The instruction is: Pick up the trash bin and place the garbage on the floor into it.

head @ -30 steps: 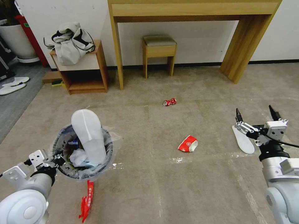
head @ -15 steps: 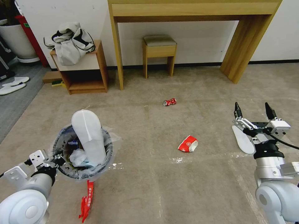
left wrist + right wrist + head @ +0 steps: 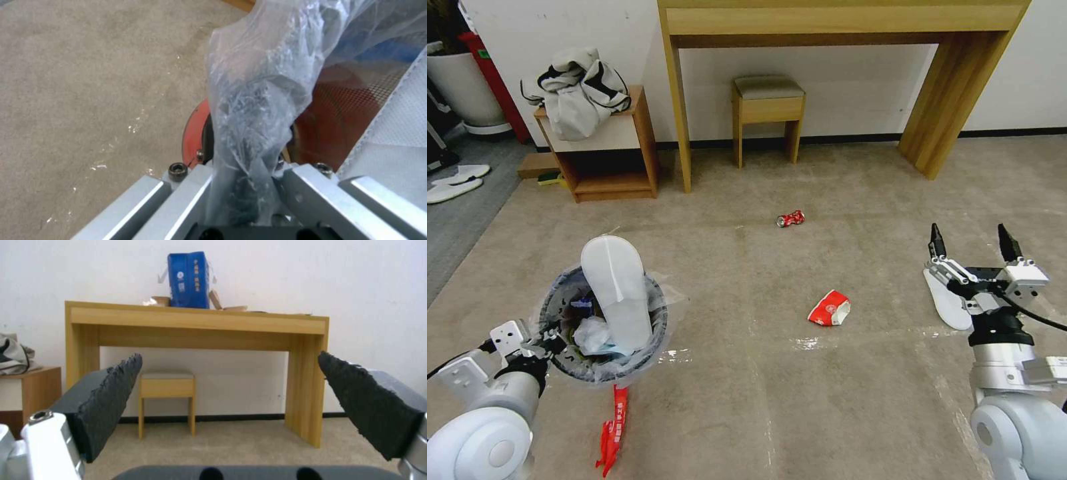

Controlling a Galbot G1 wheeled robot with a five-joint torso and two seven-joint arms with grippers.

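Right gripper (image 3: 974,241) has drifted slightly, fingers spread, above the insole (image 3: 947,300). Lower squarely, pinching its edge. Left gripper (image 3: 546,341) clamps the bin (image 3: 602,313) rim.

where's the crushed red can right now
In the head view the crushed red can lies mid-carpet, in front of the stool, beyond the paper cup.

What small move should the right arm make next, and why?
Probably lower the right gripper onto the long white flat insole lying on the beige carpet just beneath it. Its jaws stand open and empty, pointing forward rather than down, while the left gripper holds the small round grey bin's rim, lined with clear plastic.
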